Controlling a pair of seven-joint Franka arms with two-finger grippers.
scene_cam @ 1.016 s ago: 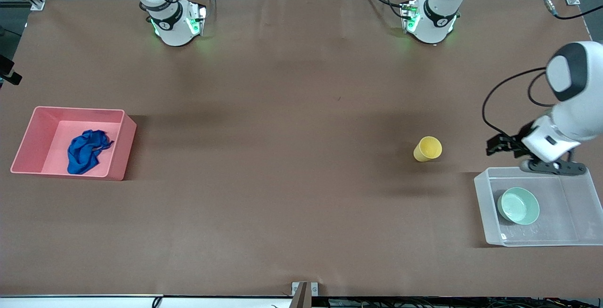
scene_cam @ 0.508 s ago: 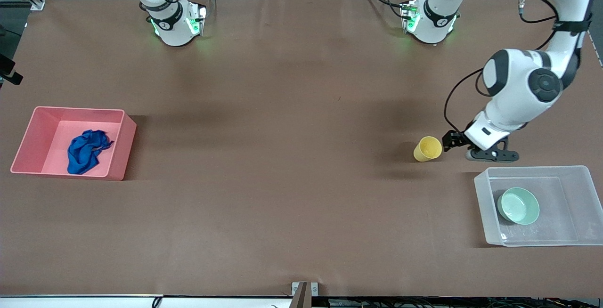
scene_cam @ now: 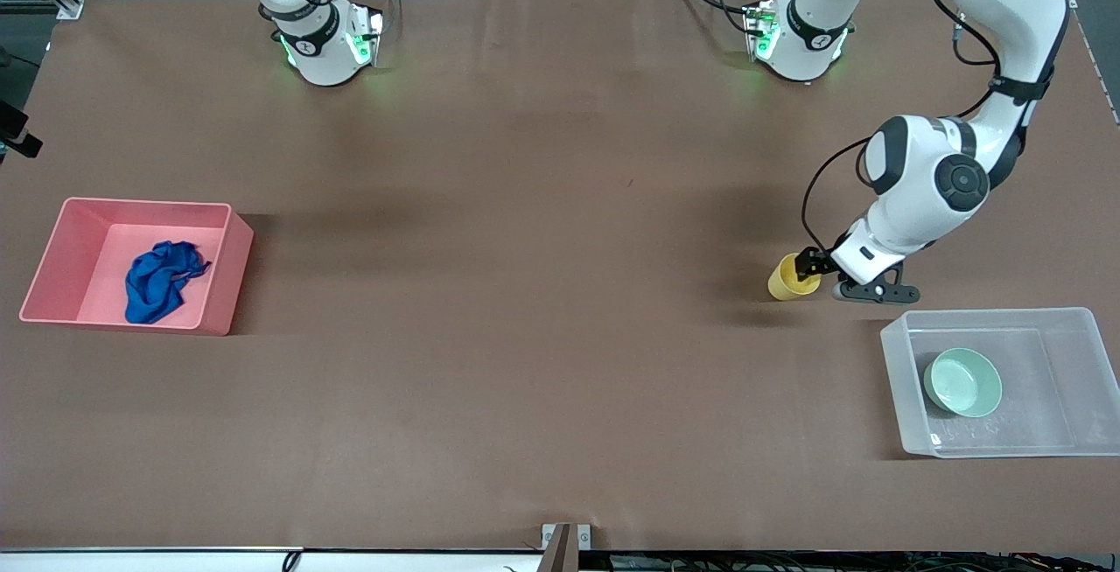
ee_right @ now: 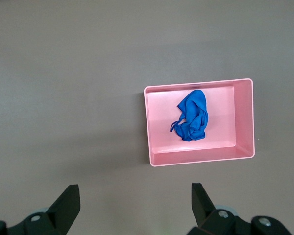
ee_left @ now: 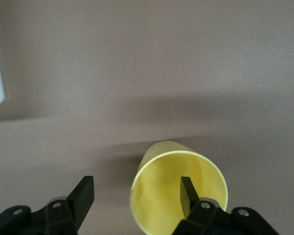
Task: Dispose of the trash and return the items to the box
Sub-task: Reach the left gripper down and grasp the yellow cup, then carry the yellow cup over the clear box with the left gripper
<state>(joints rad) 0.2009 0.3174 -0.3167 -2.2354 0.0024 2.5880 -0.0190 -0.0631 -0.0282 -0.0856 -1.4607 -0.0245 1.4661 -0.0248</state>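
Rag (scene_cam: 161, 281) sits crumpled in the pink bin (scene_cam: 224, 270) at the right arm's end, and we see the green bowl (scene_cam: 962, 382) resting in the clear box (scene_cam: 901, 401) at the left arm's end. Our left gripper (scene_cam: 809, 267) is at the yellow cup (scene_cam: 790, 279), fingers spread, one finger (ee_left: 187, 192) inside the rim and one outside, not clamped. Cup stands on the table (scene_cam: 560, 336) near the box, farther from the front camera. Our right gripper (ee_right: 134, 205) waits wide open, high over the table with the bin in its view.
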